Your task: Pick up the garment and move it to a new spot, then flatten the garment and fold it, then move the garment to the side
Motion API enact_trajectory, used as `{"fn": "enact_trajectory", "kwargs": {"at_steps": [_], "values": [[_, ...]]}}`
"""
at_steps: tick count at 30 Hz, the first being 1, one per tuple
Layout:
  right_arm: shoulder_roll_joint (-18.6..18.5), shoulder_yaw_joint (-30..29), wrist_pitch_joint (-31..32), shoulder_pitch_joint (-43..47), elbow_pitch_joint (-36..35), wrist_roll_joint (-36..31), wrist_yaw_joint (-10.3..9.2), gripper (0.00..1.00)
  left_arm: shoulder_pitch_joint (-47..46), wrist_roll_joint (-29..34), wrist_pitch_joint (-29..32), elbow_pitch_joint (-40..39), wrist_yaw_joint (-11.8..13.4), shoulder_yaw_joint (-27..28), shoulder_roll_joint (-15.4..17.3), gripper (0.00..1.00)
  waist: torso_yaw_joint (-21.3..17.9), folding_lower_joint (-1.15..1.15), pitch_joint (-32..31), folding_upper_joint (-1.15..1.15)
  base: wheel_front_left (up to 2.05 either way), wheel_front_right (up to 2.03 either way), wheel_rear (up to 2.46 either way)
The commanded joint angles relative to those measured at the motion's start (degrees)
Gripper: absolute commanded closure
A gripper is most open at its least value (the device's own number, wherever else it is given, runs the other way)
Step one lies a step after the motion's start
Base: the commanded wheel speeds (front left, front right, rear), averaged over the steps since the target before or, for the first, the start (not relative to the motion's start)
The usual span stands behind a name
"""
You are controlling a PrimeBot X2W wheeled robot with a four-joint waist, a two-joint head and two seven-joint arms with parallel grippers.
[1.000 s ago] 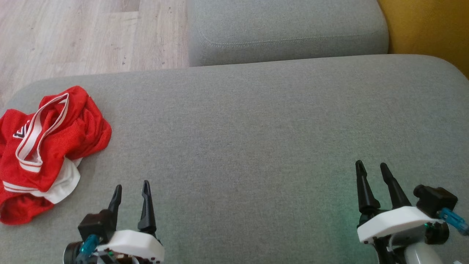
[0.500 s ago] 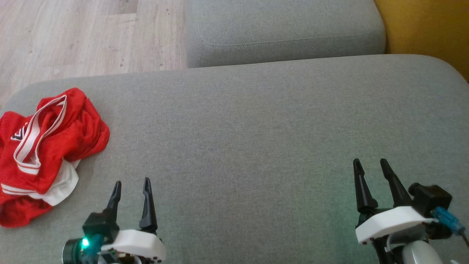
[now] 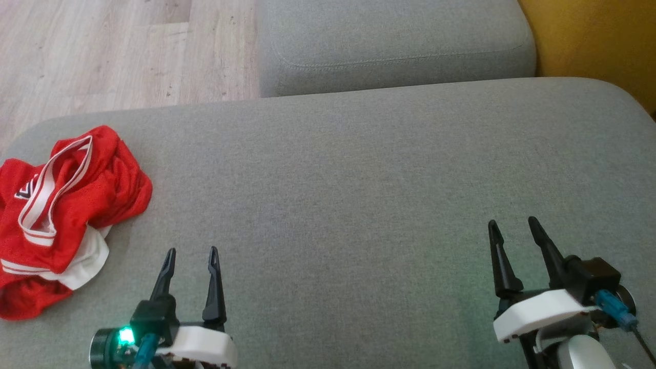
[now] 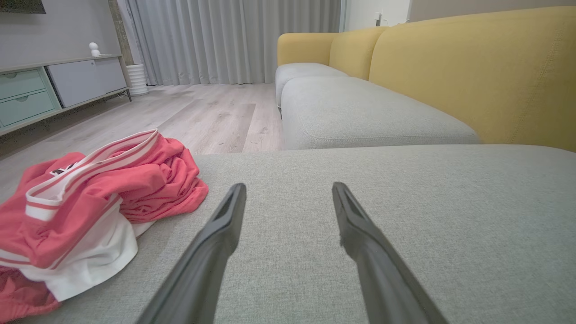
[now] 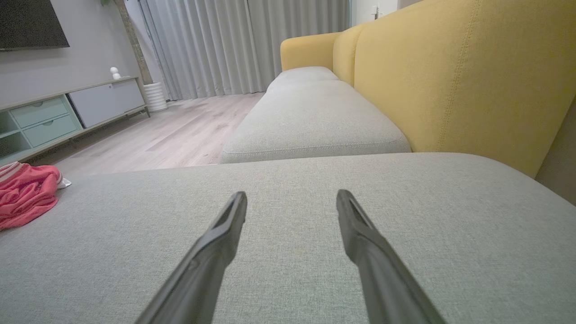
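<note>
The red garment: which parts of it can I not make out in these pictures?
Head view: the garment is cut off by the left edge; its own folds hide its shape.
Head view: the logo is too small to read and partly folded under.
Left wrist view: the left and bottom edges cut it off.
Right wrist view: just a corner shows at the left edge.

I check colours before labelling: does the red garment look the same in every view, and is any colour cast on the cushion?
Head view: the garment is saturated red; a faint green cast lies on the grey cushion beside the right gripper. Left wrist view: the garment looks paler, pinkish. Right wrist view: pinkish too.
</note>
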Motion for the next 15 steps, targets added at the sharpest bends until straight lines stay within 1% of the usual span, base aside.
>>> {"fn": "enact_trajectory", "kwargs": {"at_steps": [1,11,15], "values": [[-0.5,1.6,-0.8,-2.0,-2.0,-0.2,0.45,0.00,-2.3,0.3,-0.7,-2.0,0.6,1.7,1.0,0.00,0.0,0.00,0.0,0.00,0.00,0.00,0.00],[-0.5,1.6,-1.0,-2.1,-1.7,0.2,0.45,0.00,-2.1,-0.3,-1.0,-2.0,1.0,1.7,1.1,0.00,-0.2,0.00,-0.1,0.00,0.00,0.00,0.00],[-0.5,1.2,-1.2,-1.8,-1.8,0.2,0.45,0.00,-2.3,-0.4,-1.0,-2.0,0.9,1.5,1.1,0.00,1.3,0.00,-0.2,0.00,0.00,0.00,0.00]]}}
